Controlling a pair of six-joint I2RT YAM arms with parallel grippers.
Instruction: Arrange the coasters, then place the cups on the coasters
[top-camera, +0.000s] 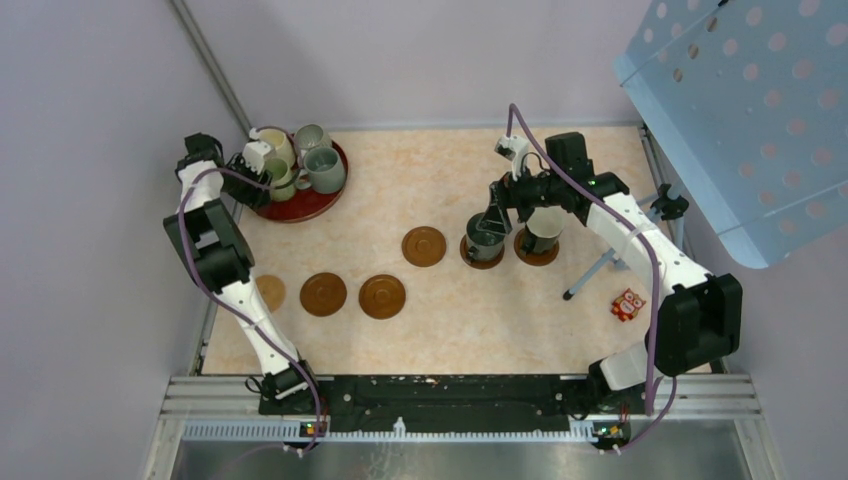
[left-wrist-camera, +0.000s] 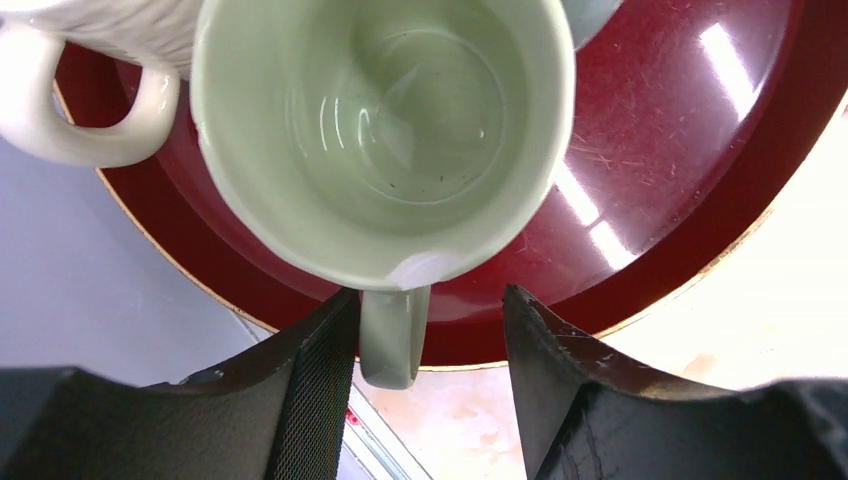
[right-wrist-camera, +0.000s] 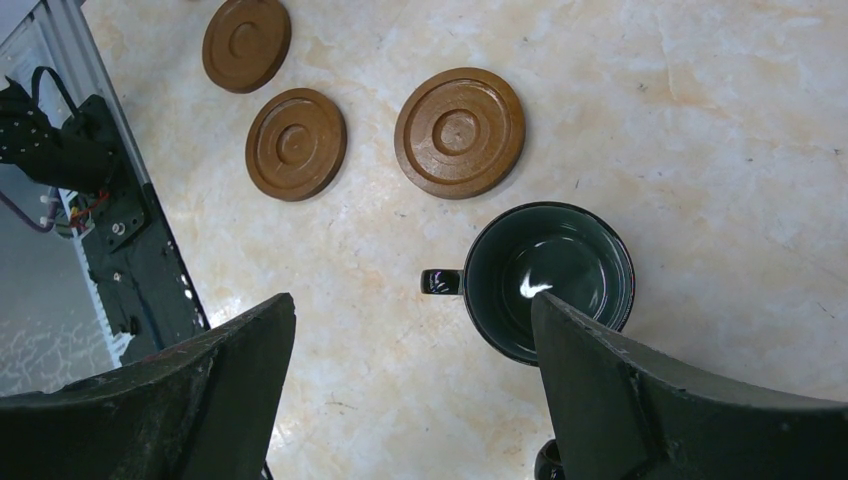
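Several cups stand on the dark red tray (top-camera: 310, 205) at the back left. My left gripper (top-camera: 247, 172) is at the tray's left edge. In the left wrist view the pale green cup (left-wrist-camera: 380, 120) has its handle (left-wrist-camera: 392, 335) between the fingers of the left gripper (left-wrist-camera: 430, 300); the left finger touches it and the right finger stands apart. My right gripper (top-camera: 490, 215) hangs wide open over the dark green cup (top-camera: 484, 240), which sits on a coaster, and holds nothing (right-wrist-camera: 412, 300). Beside it another cup (top-camera: 543, 232) stands on a coaster (top-camera: 537, 250). Three bare coasters (top-camera: 424, 245) (top-camera: 382, 296) (top-camera: 323, 294) lie mid-table.
A lighter tan coaster (top-camera: 268, 292) lies partly behind the left arm. A small red packet (top-camera: 628, 304) lies at the right. A blue perforated panel (top-camera: 745, 110) overhangs the back right corner. A cream ribbed cup (left-wrist-camera: 90, 70) stands beside the pale green one.
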